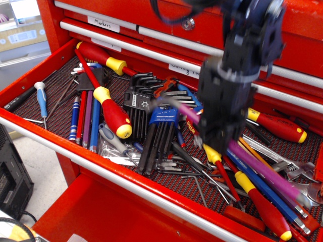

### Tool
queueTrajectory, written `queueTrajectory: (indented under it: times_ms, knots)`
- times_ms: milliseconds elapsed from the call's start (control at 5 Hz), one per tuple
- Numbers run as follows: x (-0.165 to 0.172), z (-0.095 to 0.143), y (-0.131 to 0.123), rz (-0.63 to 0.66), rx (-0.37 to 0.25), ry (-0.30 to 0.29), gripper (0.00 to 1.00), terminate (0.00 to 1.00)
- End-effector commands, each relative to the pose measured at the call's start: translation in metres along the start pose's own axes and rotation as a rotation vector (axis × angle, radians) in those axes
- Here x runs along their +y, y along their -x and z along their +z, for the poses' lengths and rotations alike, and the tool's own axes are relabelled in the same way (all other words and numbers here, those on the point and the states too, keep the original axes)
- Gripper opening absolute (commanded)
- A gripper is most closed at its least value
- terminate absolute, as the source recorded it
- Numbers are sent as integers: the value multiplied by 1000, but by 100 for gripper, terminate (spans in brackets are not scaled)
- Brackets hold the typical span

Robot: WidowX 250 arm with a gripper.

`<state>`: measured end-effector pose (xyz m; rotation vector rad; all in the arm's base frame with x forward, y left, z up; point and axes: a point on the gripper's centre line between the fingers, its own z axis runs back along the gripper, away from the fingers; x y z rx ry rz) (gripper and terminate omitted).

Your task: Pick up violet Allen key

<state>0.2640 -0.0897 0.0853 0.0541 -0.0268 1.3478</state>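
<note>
Above open drawer [30,132] of tools, hand [220,137] gripping violet Allen key [267,171]

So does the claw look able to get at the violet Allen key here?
Probably yes, it seems to have it already: the claw sits around the violet Allen key, whose bent end is raised above the other tools. Blur hides the exact grip.

arm: raised, blurred | gripper [220,135]: pointing down, jaws clamped
</note>
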Motion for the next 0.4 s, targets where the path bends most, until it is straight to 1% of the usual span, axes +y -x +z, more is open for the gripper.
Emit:
queueTrajectory:
  times_ms: [0, 200]
  knots:
    - [-11, 92, -33, 52, -155, 43, 0, 0]
    - [-17, 95, -33, 34, -110, 53, 0, 100]
